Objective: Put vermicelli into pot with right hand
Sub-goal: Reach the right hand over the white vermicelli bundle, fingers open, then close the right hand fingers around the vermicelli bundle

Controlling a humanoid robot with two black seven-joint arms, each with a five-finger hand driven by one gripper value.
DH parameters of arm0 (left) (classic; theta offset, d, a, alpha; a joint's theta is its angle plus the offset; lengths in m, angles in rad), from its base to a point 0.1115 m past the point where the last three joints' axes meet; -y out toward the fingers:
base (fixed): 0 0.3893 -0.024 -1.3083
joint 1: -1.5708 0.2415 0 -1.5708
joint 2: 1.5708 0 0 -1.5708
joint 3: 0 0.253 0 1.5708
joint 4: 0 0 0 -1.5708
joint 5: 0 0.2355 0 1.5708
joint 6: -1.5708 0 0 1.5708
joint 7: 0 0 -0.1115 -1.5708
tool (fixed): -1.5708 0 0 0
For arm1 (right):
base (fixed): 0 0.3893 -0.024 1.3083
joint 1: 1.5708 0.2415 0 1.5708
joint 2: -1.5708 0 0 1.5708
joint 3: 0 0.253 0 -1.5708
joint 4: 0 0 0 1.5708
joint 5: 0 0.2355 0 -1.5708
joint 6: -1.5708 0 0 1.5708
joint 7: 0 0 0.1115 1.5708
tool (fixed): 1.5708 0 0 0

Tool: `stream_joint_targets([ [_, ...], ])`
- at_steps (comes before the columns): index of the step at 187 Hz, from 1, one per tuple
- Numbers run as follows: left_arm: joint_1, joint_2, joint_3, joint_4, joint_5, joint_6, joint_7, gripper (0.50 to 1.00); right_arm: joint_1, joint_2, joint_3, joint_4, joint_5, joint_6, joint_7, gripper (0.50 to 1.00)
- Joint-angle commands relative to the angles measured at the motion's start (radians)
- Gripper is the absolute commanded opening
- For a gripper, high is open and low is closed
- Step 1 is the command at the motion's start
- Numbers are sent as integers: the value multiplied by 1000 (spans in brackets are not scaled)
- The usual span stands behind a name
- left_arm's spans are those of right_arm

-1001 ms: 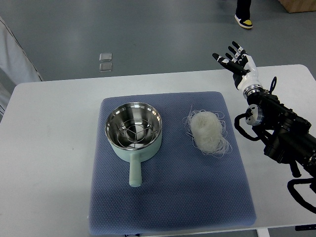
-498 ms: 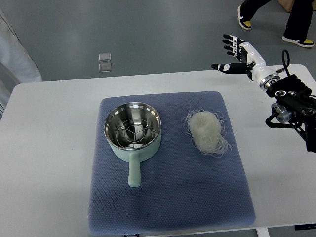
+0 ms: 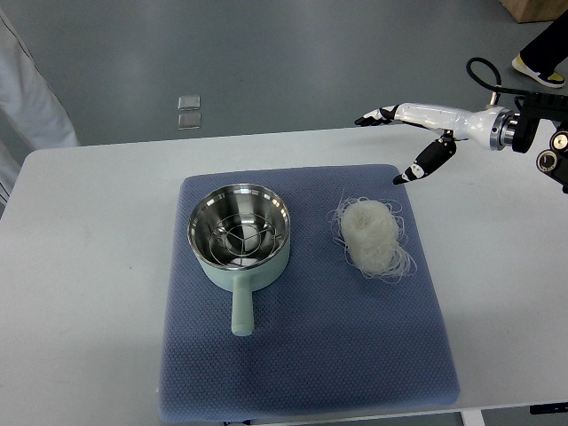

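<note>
Right hand (image 3: 413, 133) fingers spread, empty, beyond vermicelli (image 3: 371, 232), beside pot (image 3: 240, 235), no legible labels

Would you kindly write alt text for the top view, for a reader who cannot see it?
The robot's white right hand, fingers spread, reaches from the right above a white table. On a blue mat, a nest of pale vermicelli lies right of an empty mint-green, steel-lined pot.

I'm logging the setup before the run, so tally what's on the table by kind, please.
Pot: 1
Vermicelli bundle: 1
Blue mat: 1
Total: 3
The right hand, open, hovers beyond the mat's far right corner, holding nothing.
</note>
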Motion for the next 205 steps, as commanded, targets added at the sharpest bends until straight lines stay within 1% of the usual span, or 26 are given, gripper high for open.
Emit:
stream_joint_targets([
  [1, 0, 0, 0, 0, 0, 0, 0, 1000, 25, -17, -36, 50, -88, 65, 2, 928],
  [15, 0, 0, 0, 0, 0, 0, 0, 1000, 41, -24, -69, 70, -120, 102, 2, 928],
  [44, 0, 0, 2, 0, 0, 0, 0, 1000, 65, -21, -115, 91, -137, 131, 2, 928],
  [108, 0, 0, 2, 0, 0, 0, 0, 1000, 42, 24, -181, 90, -171, 117, -11, 926],
  [149, 0, 0, 2, 0, 0, 0, 0, 1000, 39, 50, -182, 90, -171, 114, -11, 924],
  [169, 0, 0, 2, 0, 0, 0, 0, 1000, 29, 61, -184, 81, -171, 83, -11, 924],
  [205, 0, 0, 2, 0, 0, 0, 0, 1000, 7, 78, -184, 64, -174, 68, -11, 923],
])
